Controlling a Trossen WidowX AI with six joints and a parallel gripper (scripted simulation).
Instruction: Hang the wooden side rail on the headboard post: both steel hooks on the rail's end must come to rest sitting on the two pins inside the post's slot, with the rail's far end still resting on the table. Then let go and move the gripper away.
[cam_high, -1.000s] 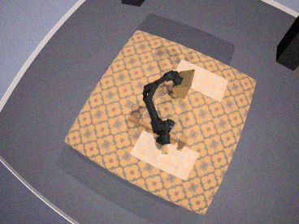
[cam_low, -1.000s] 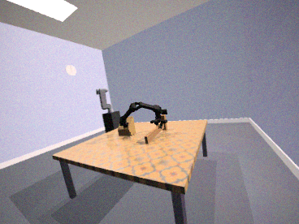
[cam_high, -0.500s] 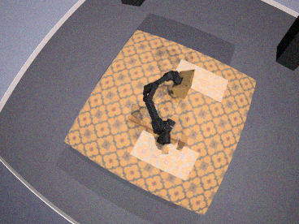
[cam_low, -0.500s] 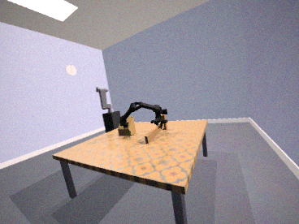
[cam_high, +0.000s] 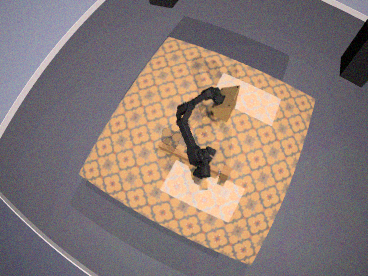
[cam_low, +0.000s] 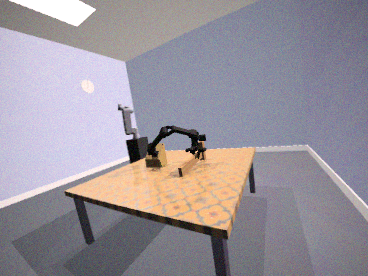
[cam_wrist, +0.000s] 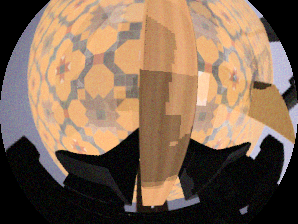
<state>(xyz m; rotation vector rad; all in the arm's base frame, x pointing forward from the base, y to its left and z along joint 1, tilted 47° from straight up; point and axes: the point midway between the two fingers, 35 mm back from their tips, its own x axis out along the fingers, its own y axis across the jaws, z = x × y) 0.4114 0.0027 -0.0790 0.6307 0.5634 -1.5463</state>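
Patterned orange tiles cover the table (cam_low: 220, 197) you are working over, and it stands in a bare room with blue walls. Start from the wrist view: your claw (cam_wrist: 158, 192) is pinching the wooden rail (cam_wrist: 161, 96), which runs straight away from the camera between the dark fingers. Gripping it across its narrow width gives you control of the rail's heading, which I judge is why it is held this way.

From above, the claw (cam_high: 202, 167) sits toward one end of the rail (cam_high: 172, 151), and the rest of the board lies low along the table. In the side view the rail (cam_low: 189, 165) slopes gently, its near end seemingly down on the tiles and the gripped end a little higher. That would suit a job where the far end must stay resting.

The post (cam_high: 225, 102) stands by the rail's gripped end, close to the claw. You have not hooked anything yet. The hooks, pins and slot are too small to make out.

No writing or brand is readable anywhere.
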